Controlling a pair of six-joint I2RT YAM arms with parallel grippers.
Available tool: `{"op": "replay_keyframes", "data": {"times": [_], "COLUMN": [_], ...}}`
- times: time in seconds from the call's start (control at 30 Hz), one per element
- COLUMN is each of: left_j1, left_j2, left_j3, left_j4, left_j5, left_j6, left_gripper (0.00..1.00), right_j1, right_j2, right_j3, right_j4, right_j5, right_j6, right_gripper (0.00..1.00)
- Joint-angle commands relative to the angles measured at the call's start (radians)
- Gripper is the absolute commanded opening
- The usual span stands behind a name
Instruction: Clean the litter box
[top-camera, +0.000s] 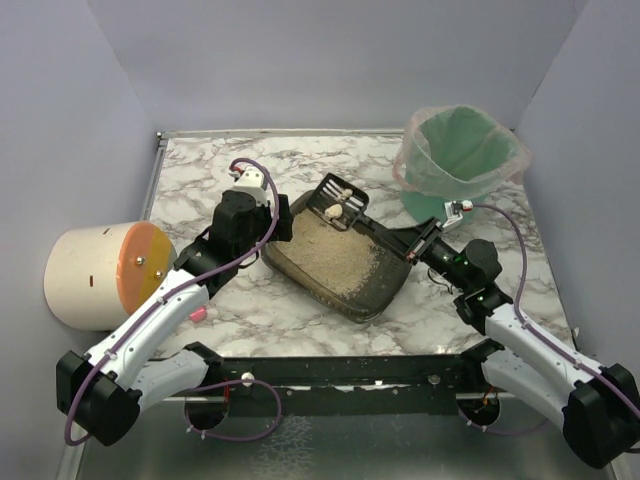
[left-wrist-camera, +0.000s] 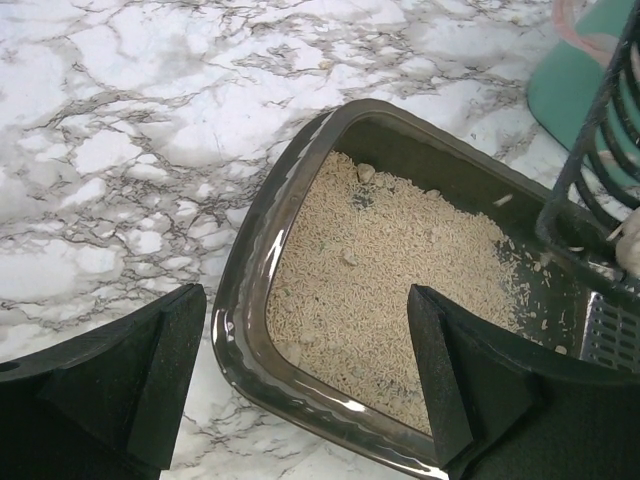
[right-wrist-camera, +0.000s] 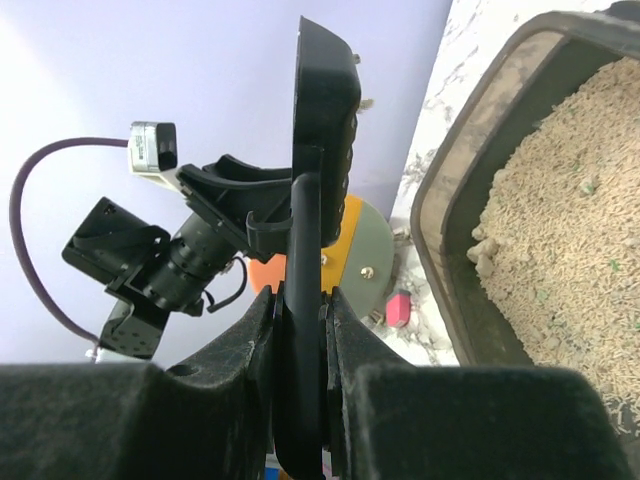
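The litter box, a dark shallow tray of beige litter, lies mid-table. My left gripper is open and hovers high above the tray's left end; it touches nothing. My right gripper is shut on the handle of the black slotted scoop. The scoop hangs over the tray's far edge and carries a couple of pale clumps. More clumps lie against the tray wall.
A green bucket lined with a clear bag stands at the back right, just beyond the scoop. A white cylinder with an orange lid lies at the left edge. A small pink thing sits near it on the marble.
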Motion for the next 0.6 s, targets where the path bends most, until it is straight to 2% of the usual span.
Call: {"op": "replay_keyframes", "data": {"times": [0.0,0.03,0.13,0.23,0.57], "left_j1": [-0.002,-0.002,-0.003,-0.002,-0.002], "left_j2": [-0.021,-0.023,-0.03,-0.032,-0.039], "left_j3": [0.007,0.007,0.005,0.005,0.006], "left_j4": [-0.005,-0.007,-0.008,-0.01,-0.012], "left_j5": [-0.02,-0.022,-0.024,-0.025,-0.022], "left_j6": [-0.005,-0.005,-0.005,-0.005,-0.005], "left_gripper": [0.89,0.89,0.89,0.89,0.89], "right_j1": [-0.01,-0.013,-0.013,-0.018,-0.018], "right_j2": [0.067,0.06,0.06,0.016,-0.056], "right_j3": [-0.004,0.002,-0.016,0.059,0.197], "right_j4": [0.053,-0.002,0.109,-0.079,-0.227], "right_j5": [-0.082,-0.054,-0.076,-0.023,0.109], "right_j6": [0.056,0.052,0.067,-0.013,-0.099], "right_gripper": [0.01,0.01,0.01,0.01,0.01]}}
